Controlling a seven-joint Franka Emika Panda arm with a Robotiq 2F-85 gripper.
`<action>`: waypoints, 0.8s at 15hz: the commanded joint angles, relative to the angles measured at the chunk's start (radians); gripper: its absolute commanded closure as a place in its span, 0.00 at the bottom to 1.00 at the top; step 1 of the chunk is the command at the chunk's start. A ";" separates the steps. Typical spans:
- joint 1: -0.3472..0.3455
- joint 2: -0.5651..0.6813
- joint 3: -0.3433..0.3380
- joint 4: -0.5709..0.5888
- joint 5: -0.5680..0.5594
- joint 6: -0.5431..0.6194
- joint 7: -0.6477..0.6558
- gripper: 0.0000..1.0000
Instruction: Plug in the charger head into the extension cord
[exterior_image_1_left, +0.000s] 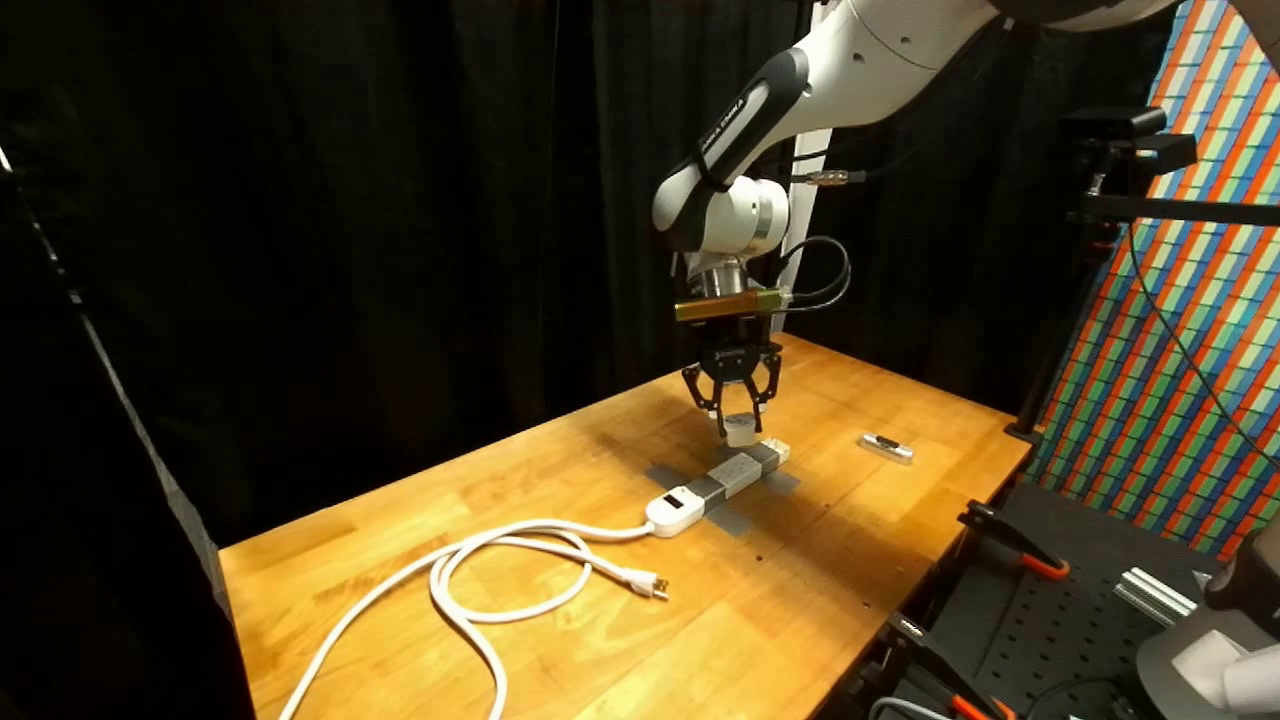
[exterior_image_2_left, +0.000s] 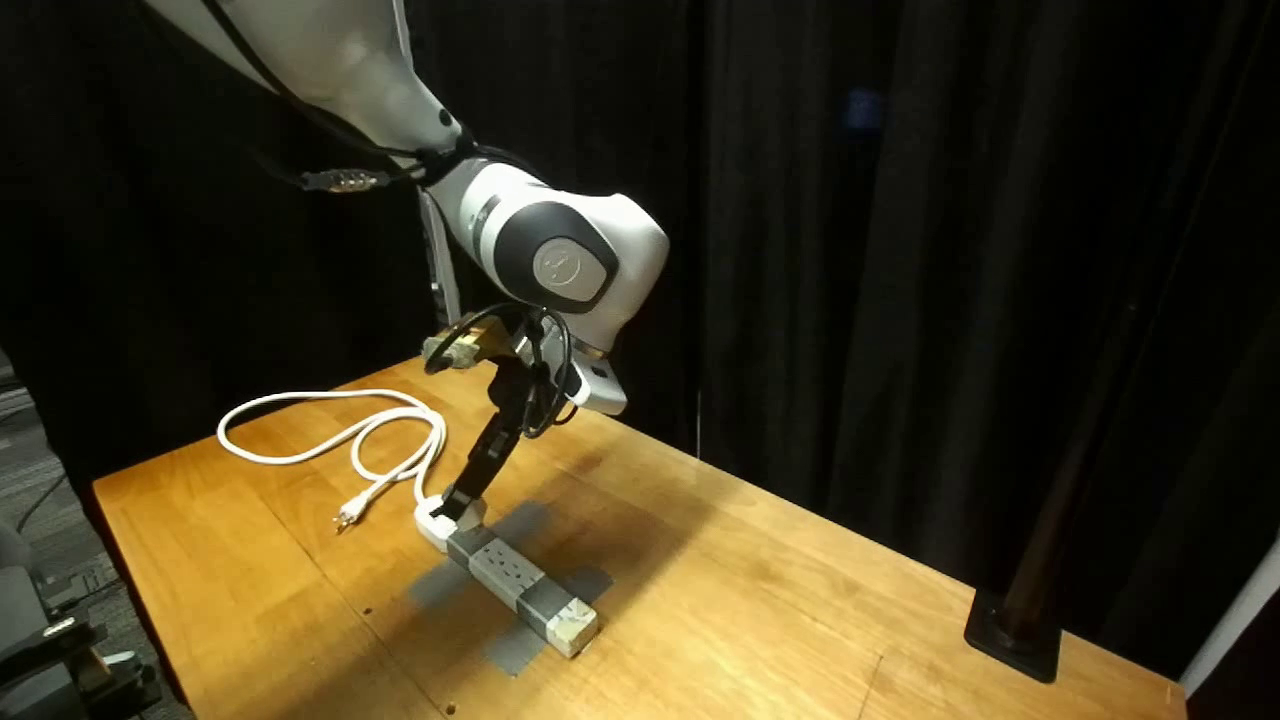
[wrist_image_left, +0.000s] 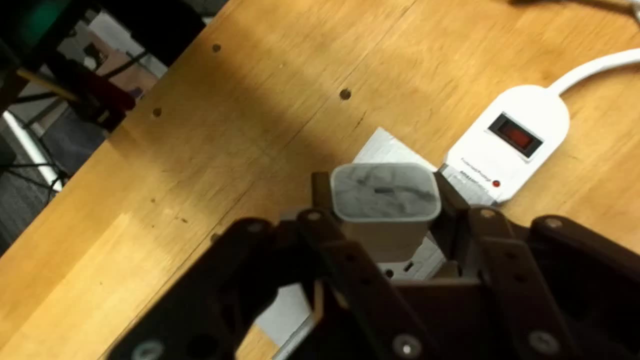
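Wrist view: your gripper (wrist_image_left: 384, 194) is pinching the charger head (wrist_image_left: 385, 215), one finger pressed to each side. The charger head is a round-cornered block; its near face is grey, streaked like marble, with a pale border and a small dark slot. Beyond it lies the extension cord (wrist_image_left: 505, 162), smooth and white at the switch end, its outlet face largely covered by the charger head and your blurred fingers (wrist_image_left: 505, 260); a round hole and a slot show past the charger head's edge. The cable (wrist_image_left: 605, 62) runs out of frame.

In an exterior view, the charger head (exterior_image_1_left: 740, 433), pale and boxy, hangs between your fingertips, near the extension cord (exterior_image_1_left: 738, 474) but apart from it. Bands of grey tape (exterior_image_1_left: 707, 491) wrap its long, slim bar on the wooden table (exterior_image_1_left: 800, 590). A small silvery item (exterior_image_1_left: 886, 449) with a dark top lies on the same table; you cannot make out what it is.

In an exterior view, your black fingers (exterior_image_2_left: 488, 458) slant down in front of the white end of the extension cord (exterior_image_2_left: 508, 568). You cannot separate the charger head from that white surface, nor verify the grip from here.
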 joint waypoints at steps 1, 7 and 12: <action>-0.077 0.035 0.018 0.096 0.149 -0.069 -0.008 0.77; -0.106 0.026 -0.002 0.067 0.215 -0.030 -0.027 0.52; -0.153 0.045 0.020 0.104 0.326 -0.093 0.035 0.77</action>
